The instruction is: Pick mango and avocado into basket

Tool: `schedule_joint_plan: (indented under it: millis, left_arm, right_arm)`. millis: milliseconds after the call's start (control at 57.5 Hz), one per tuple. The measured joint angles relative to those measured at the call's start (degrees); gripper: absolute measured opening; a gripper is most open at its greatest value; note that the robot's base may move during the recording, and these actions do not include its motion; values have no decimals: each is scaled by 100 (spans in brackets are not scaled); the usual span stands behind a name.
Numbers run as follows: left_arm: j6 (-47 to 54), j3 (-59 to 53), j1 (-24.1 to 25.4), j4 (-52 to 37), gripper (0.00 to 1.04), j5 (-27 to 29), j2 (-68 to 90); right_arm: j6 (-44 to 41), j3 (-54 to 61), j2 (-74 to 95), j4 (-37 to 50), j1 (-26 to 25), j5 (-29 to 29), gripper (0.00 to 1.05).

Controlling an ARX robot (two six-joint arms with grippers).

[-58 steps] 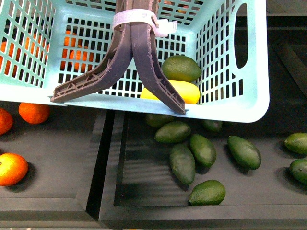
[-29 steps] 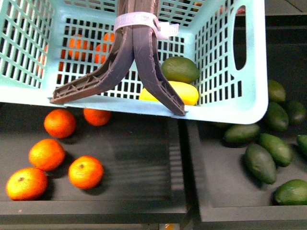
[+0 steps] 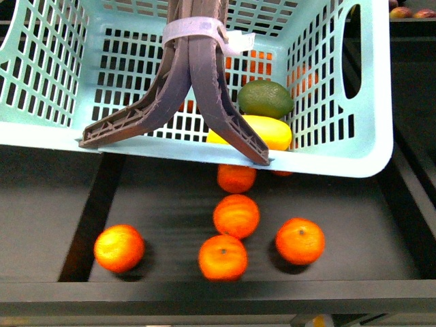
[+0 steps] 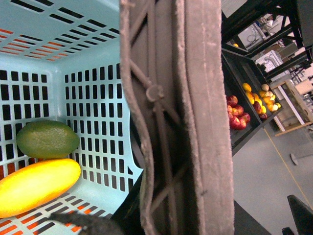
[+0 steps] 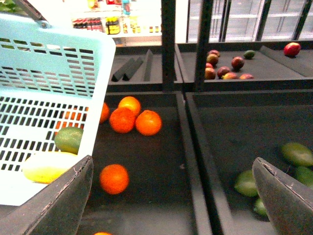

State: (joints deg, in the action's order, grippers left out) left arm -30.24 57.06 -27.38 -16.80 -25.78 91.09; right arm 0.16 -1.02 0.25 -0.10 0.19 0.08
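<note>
Right gripper [image 5: 171,196] hangs with jaws apart, holding nothing; my left gripper holds the basket by its handles. Since a second ago the avocado bin below has given way to oranges [image 3: 236,215]. Mango [image 3: 252,131] and avocado [image 3: 265,98] lie touching at 3 o'clock inside the basket [image 3: 327,155], so I judge the task done.

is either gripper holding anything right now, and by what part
The right gripper is open and empty. The left wrist view looks straight along the basket handles, and its gripper is holding the basket by them.

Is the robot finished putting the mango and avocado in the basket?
It looks done: the yellow mango and the green avocado both lie inside the turquoise basket, touching. The right gripper is open and empty. Nothing seems left to pick.
</note>
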Motion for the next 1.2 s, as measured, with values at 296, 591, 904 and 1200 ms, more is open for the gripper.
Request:
schedule_joint_plan:
  millis: [296,591,904,1200]
  left_arm:
    - [11,0,15,0,14,26,0]
    - [-15,-9,92,2,14,81,2]
    - [-3805,1788,391,-780,14,4988,1620]
    - [-5416,2500,890,-599,14,5477,2859]
  right_arm:
    - [2,0,-2,2,0,-2,96]
    - [0,0,-7,4,-11,-37,96]
    - [0,0,-4,2,-11,0,96]
    - [0,0,-4,4,-11,0,96]
